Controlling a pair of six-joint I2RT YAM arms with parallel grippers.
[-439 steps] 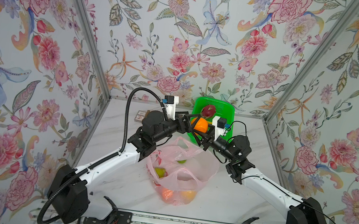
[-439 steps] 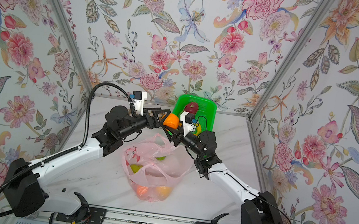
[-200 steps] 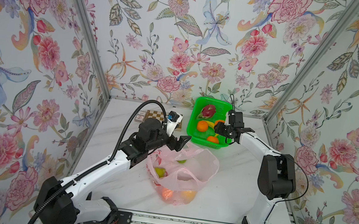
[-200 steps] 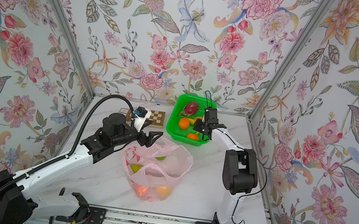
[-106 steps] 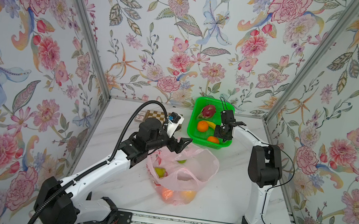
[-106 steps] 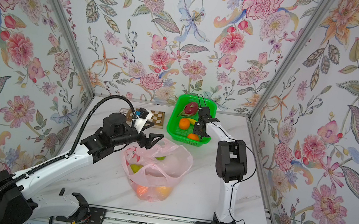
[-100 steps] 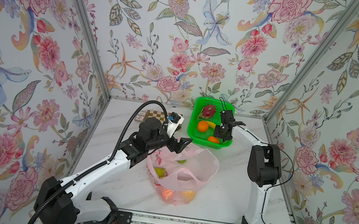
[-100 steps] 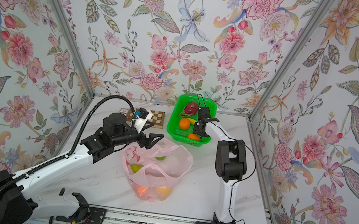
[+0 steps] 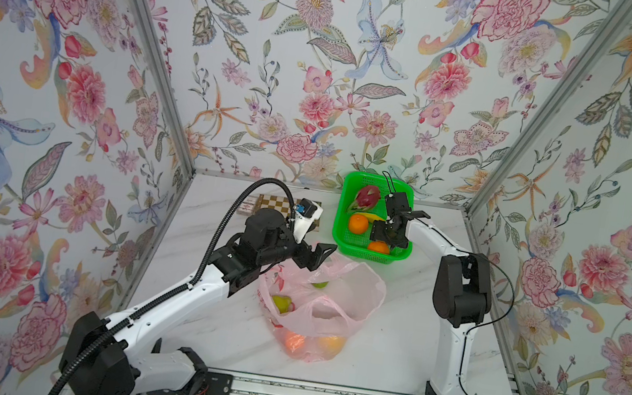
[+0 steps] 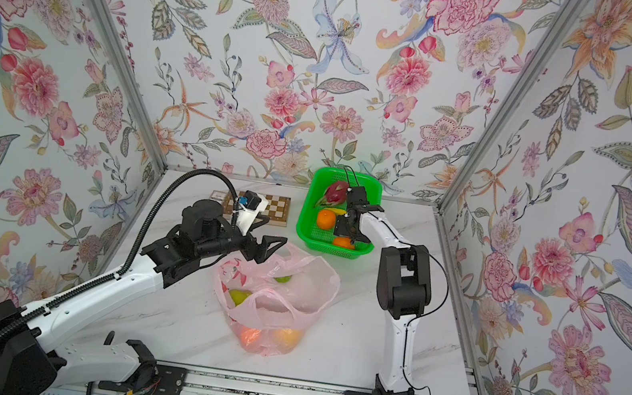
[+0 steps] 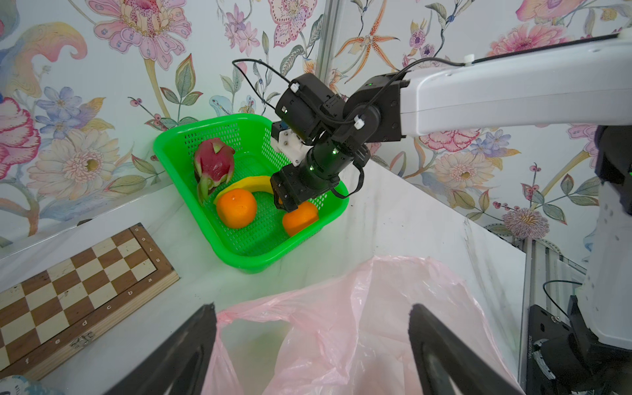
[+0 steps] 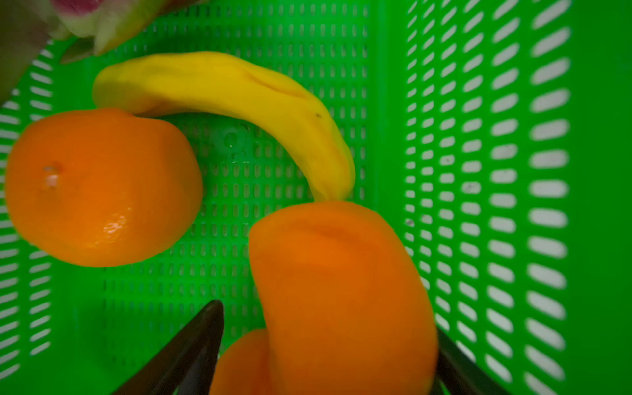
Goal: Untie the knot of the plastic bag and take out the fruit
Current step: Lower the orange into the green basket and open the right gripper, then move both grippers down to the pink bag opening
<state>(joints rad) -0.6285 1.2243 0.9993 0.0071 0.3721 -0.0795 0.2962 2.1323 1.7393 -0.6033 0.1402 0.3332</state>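
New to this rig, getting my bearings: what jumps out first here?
A bright green basket at the back of the table holds a magenta dragon fruit and two oranges, with the right claw down inside it. In the middle lies the pink plastic bag, mouth open, fruit showing through, the open left claw over its rim.

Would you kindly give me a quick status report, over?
Left hand open, over plastic bag mouth. Right hand open in basket, orange just beneath. More fruit inside bag. Nothing in the way.
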